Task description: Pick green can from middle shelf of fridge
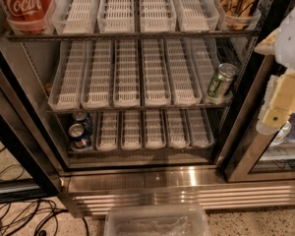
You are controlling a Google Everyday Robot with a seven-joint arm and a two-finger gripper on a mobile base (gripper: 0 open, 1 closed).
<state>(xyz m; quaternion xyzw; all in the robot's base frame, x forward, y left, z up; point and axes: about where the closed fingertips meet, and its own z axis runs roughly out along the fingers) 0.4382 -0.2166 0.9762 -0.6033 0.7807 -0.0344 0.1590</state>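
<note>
The green can [221, 81] has a silver lid and stands tilted at the front of the rightmost tray of the middle shelf [128, 75]. That shelf is a rack of long white slotted trays inside the fridge [137, 181], whose door is open. My gripper [279, 107], white and tan, hangs at the right edge of the view, outside the fridge. It is to the right of the green can, about level with it, and apart from it, with nothing in it.
A big red Coca-Cola can [24, 4] stands top left and a tan can [238, 1] top right. Two blue cans [80, 132] sit on the bottom rack at left. A clear plastic bin [157, 222] lies on the floor in front. Cables [19, 218] lie at lower left.
</note>
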